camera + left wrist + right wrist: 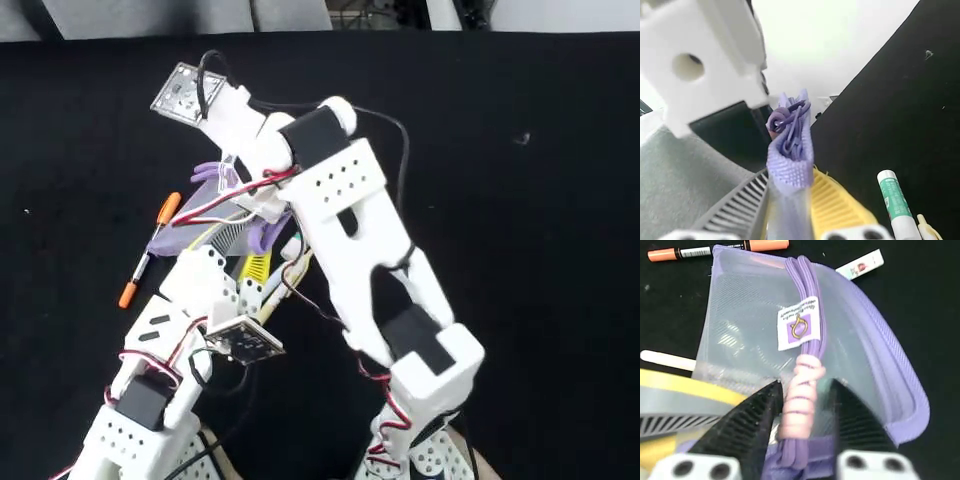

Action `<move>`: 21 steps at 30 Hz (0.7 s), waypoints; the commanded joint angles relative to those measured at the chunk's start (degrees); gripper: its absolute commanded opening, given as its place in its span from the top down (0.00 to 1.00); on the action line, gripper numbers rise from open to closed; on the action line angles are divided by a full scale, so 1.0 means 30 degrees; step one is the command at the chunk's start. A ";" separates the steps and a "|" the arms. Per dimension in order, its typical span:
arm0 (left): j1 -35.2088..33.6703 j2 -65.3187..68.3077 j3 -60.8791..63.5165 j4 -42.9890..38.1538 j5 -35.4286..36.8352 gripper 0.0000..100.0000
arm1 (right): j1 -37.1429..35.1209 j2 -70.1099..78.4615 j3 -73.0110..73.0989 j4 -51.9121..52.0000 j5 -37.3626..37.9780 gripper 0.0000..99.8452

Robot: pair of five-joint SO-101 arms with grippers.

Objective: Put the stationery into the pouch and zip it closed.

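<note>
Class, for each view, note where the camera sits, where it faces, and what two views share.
High view: fixed above the table, looking down on left arm and right arm.
Left wrist view: on the left arm, looking along the left pincer, shut on the pouch.
Right wrist view: on the right arm, looking past the open right pincer onto the pouch.
Shared: both wrist views see the pouch.

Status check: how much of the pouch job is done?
Done: little; the orange marker and green-labelled tube lie on the table outside the pouch. In hand: left gripper clamps the pouch's end, right gripper straddles the zipper pull. Remaining: loading, zipping.
</note>
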 commanded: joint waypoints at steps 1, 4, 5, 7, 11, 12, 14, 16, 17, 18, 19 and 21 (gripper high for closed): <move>-0.0190 -0.0205 0.0103 -0.0410 -0.0029 0.97 | 0.0762 0.0015 -0.1392 0.0498 0.1260 0.99; -0.0249 -0.0205 0.0103 -0.0410 -0.0029 0.97 | 0.1582 0.0015 -0.2447 0.0527 0.1084 0.99; -0.0249 -0.0205 0.0103 -0.0410 -0.0029 0.97 | 0.1905 0.0015 -0.2857 0.0527 0.0967 0.99; -0.0278 -0.0205 0.0103 -0.0410 -0.0029 0.97 | 0.2579 0.0015 -0.3795 0.0557 0.0967 0.99; -0.0190 -0.0176 0.0103 -0.0322 0.0000 0.97 | 0.3780 0.0015 -0.6256 0.0557 0.0440 0.99; -0.0190 -0.0176 0.0103 -0.0322 0.0000 0.97 | 0.4044 0.0015 -0.6872 0.0527 0.0205 0.99; -0.0190 -0.0176 0.0103 -0.0352 0.0000 0.97 | 0.4630 0.0015 -0.8015 0.0527 -0.0205 0.99; -0.0278 -0.0176 0.0103 -0.0381 0.0000 0.97 | 0.5363 0.0073 -0.8952 0.0469 -0.0645 0.99; -0.0278 -0.0176 0.0103 -0.0381 0.0000 0.97 | 0.5802 0.0132 -0.9392 0.0469 -0.0879 0.99; -0.0308 -0.0176 0.0103 -0.0381 0.0000 0.97 | 0.6242 0.0161 -0.9744 0.0381 -0.1114 0.99; -0.0308 -0.0176 0.0103 -0.0381 0.0000 0.97 | 0.6711 0.0190 -0.9949 0.0059 -0.1377 0.99; -0.0308 -0.0205 0.0103 -0.0410 0.0029 0.97 | 0.7590 0.0190 -1.0007 -0.0762 -0.1817 0.99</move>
